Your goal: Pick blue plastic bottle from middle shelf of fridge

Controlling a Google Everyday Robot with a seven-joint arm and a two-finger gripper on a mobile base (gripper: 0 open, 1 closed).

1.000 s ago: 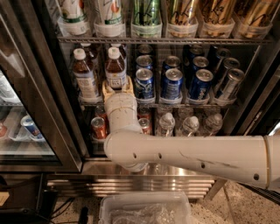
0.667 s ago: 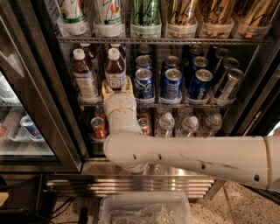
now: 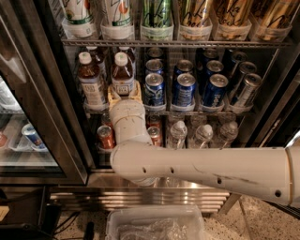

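The blue plastic bottle (image 3: 123, 75) stands upright at the front of the middle shelf (image 3: 211, 112), second from the left. It has a white cap, brown drink inside and a pale label. The gripper (image 3: 124, 93) is right at its lower part, its tan tip covering the foot of the label. Whether it is clamped on the bottle or loose, I cannot tell.

Just to the left stands a twin bottle (image 3: 90, 79), and more of the same kind are lined up behind both. To the right, blue cans (image 3: 184, 89) fill the rest of the shelf in rows.

The white arm (image 3: 201, 166) comes in from the right, bends and rises into the fridge (image 3: 51, 93). It hides part of the shelf below, where red cans (image 3: 106, 137) and small water bottles (image 3: 177, 133) sit. Tall cans (image 3: 157, 14) line the shelf above. The glass door (image 3: 18, 131) stands shut on the left. Below are the louvred grille (image 3: 140, 199) and a clear bin (image 3: 154, 225) on the floor.
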